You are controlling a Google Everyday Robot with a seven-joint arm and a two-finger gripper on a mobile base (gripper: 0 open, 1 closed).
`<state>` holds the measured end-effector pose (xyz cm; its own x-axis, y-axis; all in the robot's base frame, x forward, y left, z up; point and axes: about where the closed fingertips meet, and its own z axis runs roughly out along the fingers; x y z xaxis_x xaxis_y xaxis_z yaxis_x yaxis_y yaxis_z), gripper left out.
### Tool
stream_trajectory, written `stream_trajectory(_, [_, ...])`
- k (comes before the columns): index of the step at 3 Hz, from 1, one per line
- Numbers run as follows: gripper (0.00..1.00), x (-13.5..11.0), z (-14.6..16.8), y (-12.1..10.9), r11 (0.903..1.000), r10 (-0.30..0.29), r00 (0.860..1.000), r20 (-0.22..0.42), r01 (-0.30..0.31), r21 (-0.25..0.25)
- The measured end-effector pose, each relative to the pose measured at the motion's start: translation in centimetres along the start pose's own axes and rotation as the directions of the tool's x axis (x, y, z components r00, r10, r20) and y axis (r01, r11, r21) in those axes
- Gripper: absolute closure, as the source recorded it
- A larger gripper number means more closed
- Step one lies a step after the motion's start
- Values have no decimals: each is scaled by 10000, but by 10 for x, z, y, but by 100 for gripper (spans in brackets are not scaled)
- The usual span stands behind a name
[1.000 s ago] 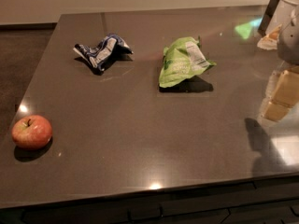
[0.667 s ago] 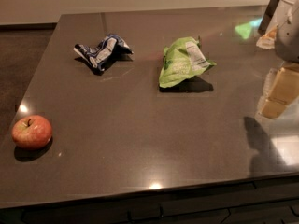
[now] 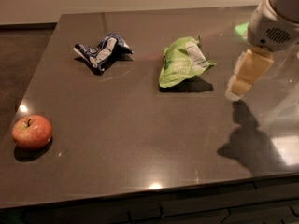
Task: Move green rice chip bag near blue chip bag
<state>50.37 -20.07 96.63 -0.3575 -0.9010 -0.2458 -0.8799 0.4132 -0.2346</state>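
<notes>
Hanging at the right edge of the frame, the gripper points down and to the left above the dark table, touching none of the 3 items on it; it is released. The green rice chip bag lies crumpled in the upper centre-right of the frame, white label panel facing up, near the gripper on its left and apart from it. The blue chip bag lies twisted in the upper left, well apart from the green bag. 1 red apple sits at the lower left, near the table's left edge
</notes>
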Motion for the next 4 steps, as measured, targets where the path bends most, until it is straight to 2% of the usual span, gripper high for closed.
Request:
stream_trajectory(1, [0,-20,21,-28,9934,1142,9928,359,-1139,-104])
stream_trajectory(2, [0,-40,43,-48,9756,2182,9729,768,-2155,-420])
stream_trajectory(4, [0,-68,89,-80,9296,3659,9260,928,-3590,-836])
